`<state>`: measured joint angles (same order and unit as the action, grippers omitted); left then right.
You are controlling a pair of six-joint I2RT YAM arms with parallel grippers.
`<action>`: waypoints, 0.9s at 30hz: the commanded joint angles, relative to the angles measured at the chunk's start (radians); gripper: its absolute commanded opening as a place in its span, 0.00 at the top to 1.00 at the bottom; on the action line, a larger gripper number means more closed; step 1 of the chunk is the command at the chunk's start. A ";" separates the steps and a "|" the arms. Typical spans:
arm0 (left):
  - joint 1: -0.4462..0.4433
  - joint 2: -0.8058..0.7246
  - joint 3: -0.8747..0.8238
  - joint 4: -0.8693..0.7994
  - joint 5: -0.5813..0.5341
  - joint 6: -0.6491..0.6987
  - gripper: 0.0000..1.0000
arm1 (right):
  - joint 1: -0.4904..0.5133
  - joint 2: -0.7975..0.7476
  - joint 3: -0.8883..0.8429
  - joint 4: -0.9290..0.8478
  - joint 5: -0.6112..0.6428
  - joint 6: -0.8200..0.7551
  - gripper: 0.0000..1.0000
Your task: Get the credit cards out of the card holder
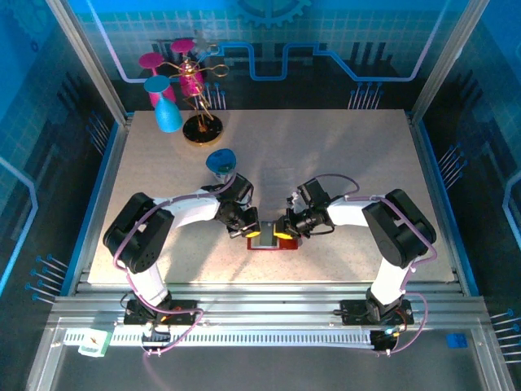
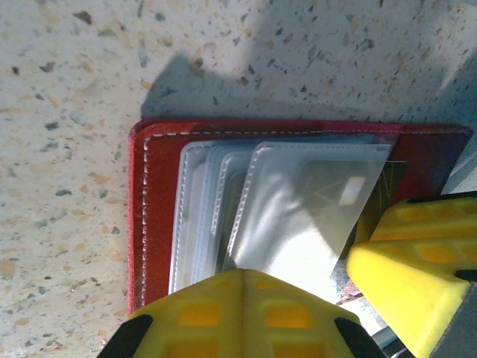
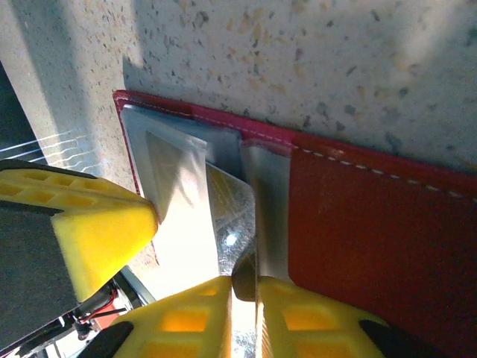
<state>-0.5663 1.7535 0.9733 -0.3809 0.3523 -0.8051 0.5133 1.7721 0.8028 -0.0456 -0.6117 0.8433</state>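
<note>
The table [image 1: 342,163] carries the holder [image 1: 273,244] near its front edge, between the two arms. It lies open and flat, red lining up. Its clear sleeves [image 2: 201,209] fan out in a stack.

The cards that can be made out all sit in those sleeves, so by my reading none is out yet and the task is at its first pull. The top card [image 2: 320,201], pale and shiny, lies at a slant, its far corner past the edges of the sleeves below, maybe partly drawn.

The left gripper [image 2: 238,302] has its fingers [image 2: 186,321] pressed together with nothing between them. It rests on the near edge of the sleeves and seems to pin the holder down. The right gripper [image 3: 246,302] has its fingers [image 3: 186,324] nearly together on a thin edge, which looks like that card, though it could be the sleeve.

Left to do: free this card, set it down, then the others.
</note>
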 commanded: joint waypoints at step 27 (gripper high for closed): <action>-0.011 0.018 0.012 -0.075 -0.024 0.041 0.91 | -0.045 -0.090 0.123 -0.408 0.177 -0.209 0.90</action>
<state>-0.5690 1.7535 0.9794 -0.3923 0.3473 -0.7822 0.4812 1.7100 0.8909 -0.3359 -0.4995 0.6846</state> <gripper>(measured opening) 0.084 0.101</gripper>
